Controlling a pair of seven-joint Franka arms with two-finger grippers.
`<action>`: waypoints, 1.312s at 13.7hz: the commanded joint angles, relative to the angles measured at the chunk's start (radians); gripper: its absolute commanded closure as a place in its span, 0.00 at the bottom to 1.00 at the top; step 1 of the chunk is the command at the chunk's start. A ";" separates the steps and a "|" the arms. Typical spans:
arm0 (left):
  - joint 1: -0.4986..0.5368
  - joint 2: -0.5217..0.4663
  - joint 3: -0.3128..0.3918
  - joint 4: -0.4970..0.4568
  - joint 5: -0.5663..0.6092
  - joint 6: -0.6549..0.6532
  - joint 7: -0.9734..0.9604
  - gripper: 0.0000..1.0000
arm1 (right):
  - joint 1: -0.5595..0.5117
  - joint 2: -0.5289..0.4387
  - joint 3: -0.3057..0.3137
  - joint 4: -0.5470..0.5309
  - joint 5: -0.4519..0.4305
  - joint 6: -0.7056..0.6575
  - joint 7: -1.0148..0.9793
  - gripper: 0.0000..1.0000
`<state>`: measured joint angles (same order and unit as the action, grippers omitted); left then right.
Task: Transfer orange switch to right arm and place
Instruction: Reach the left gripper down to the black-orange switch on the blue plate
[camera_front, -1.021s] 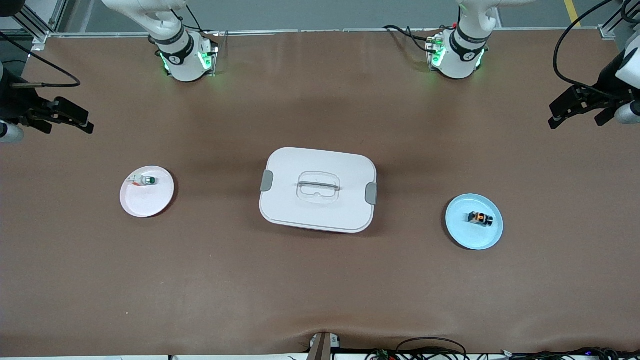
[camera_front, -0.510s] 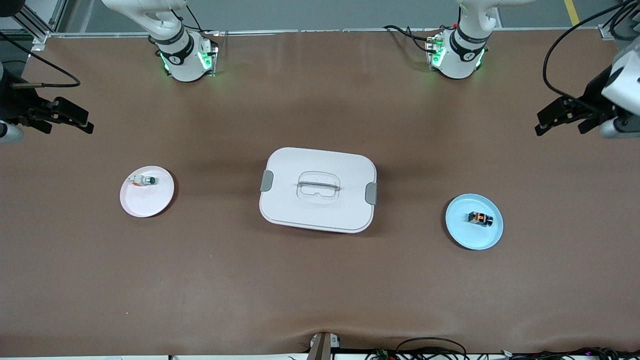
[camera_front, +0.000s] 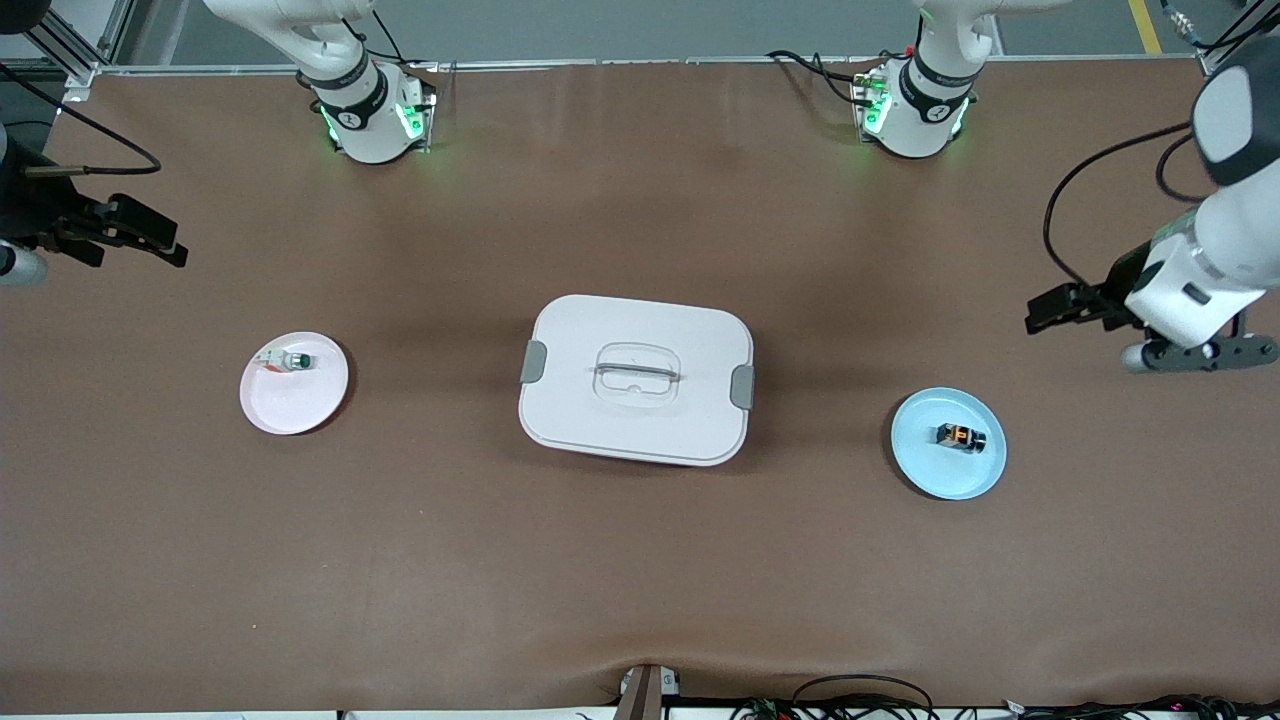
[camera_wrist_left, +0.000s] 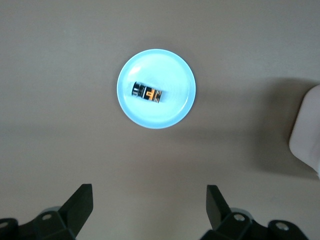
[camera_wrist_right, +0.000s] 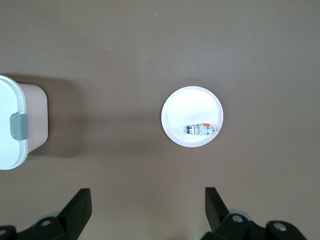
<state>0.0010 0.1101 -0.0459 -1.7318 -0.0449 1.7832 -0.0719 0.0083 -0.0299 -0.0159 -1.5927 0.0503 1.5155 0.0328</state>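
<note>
The left claw (camera_front: 1045, 310), fingers apart and empty, has swung in from the bench (camera_front: 640, 560) edge toward the blue plate (camera_front: 925, 465) holding the orange switch (camera_front: 961, 436), a pickup likely next. The right claw (camera_front: 150, 240) waits, fingers apart, at its own end.

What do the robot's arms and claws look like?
Both arms are white and rounded with black bands, and green lights glow at their bases. The left arm has a black cable looping beside it. The left gripper and the right gripper are black, each with two flat fingers.
</note>
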 joint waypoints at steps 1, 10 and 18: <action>0.008 0.040 -0.002 -0.057 -0.010 0.109 0.038 0.00 | -0.014 -0.022 0.011 -0.020 -0.001 0.000 0.013 0.00; 0.002 0.255 -0.002 -0.078 0.082 0.313 0.064 0.00 | -0.016 -0.022 0.011 -0.020 -0.001 0.000 0.013 0.00; -0.004 0.379 -0.002 -0.068 0.122 0.496 0.151 0.00 | -0.016 -0.021 0.010 -0.020 -0.001 0.002 0.013 0.00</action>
<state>-0.0035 0.4608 -0.0464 -1.8136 0.0577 2.2427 0.0465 0.0083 -0.0299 -0.0167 -1.5933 0.0503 1.5149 0.0332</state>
